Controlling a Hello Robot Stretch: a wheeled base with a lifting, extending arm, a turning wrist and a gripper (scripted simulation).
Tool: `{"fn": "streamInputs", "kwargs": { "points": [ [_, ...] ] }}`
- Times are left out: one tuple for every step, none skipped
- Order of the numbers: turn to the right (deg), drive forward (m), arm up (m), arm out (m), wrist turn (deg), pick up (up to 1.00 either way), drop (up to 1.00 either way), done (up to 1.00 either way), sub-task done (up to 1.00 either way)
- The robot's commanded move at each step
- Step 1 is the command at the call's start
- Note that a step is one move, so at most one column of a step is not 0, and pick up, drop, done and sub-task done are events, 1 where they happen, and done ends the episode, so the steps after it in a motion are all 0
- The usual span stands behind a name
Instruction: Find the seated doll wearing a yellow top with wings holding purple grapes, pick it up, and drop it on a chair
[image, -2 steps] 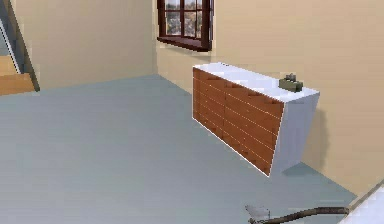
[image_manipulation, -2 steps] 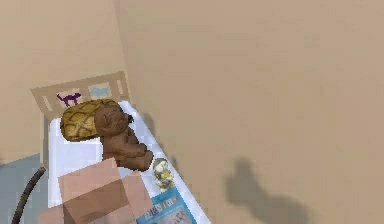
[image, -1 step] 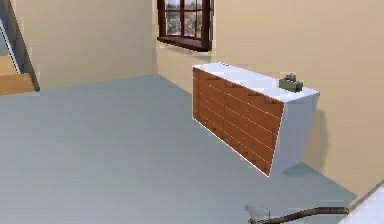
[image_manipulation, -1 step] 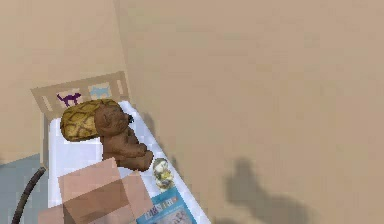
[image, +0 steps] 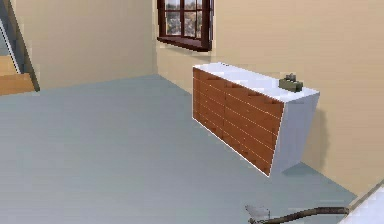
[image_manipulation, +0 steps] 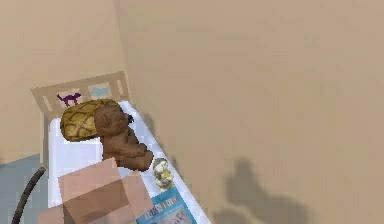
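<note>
A small pale and yellowish rounded object lies on a white bed in the arm side view, just right of a brown teddy bear. It is too small to name. A small dark, boxy thing stands on top of a wooden dresser at the forward view's right.
The bed has a tan headboard with a purple cat mark, a golden-brown quilted pillow and a blue-edged booklet. Tan walls stand behind it. The forward view has wide grey floor, a dark-framed window and stairs at far left.
</note>
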Motion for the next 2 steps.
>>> {"fn": "streamInputs", "kwargs": {
  "points": [
    [0.0,0.00,0.00,0.44,0.0,0.00,0.00,0.00,0.00],
    [0.0,0.00,0.00,0.00,45.0,0.00,0.00,0.00,0.00]
  ]
}}
